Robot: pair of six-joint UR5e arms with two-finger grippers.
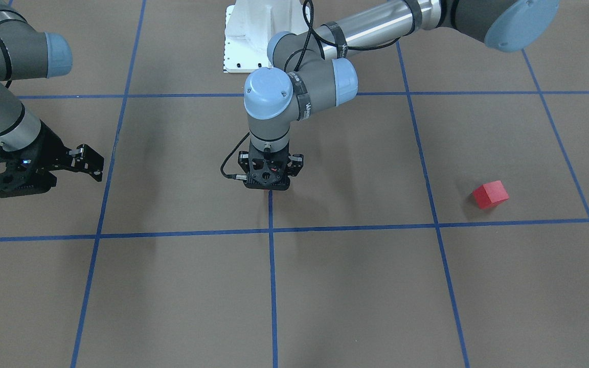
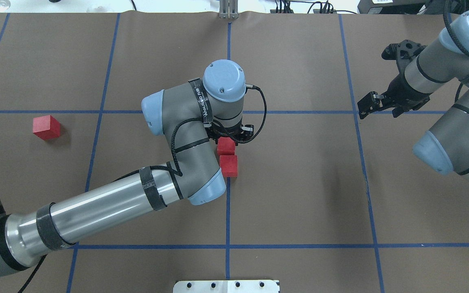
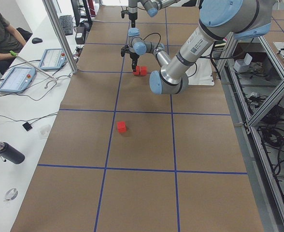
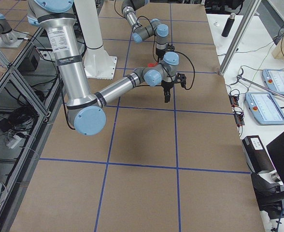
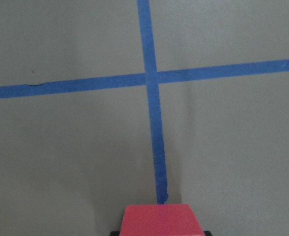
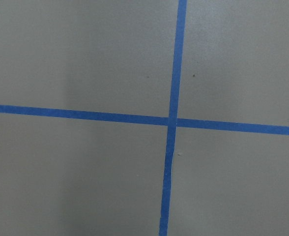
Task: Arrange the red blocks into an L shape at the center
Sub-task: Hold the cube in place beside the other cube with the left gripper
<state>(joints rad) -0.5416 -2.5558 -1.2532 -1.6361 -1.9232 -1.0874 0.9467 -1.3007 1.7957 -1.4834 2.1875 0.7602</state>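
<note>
In the overhead view two red blocks sit one behind the other along the blue grid line [image 2: 228,203] at the center. One red block [image 2: 229,165] lies free; the other red block [image 2: 226,145] is under my left gripper [image 2: 229,136]. The left wrist view shows that block [image 5: 161,220] between the fingertips, low over the floor, so the gripper is shut on it. The third red block [image 2: 46,127] lies alone at the far left, also seen in the front view [image 1: 490,194]. My right gripper [image 2: 375,105] hangs open and empty at the far right.
The white metal base [image 2: 226,286] is at the near edge, also visible in the front view [image 1: 253,36]. My left forearm [image 2: 108,207] crosses the near-left floor. Operator desks with tablets [image 3: 16,79] flank the far side.
</note>
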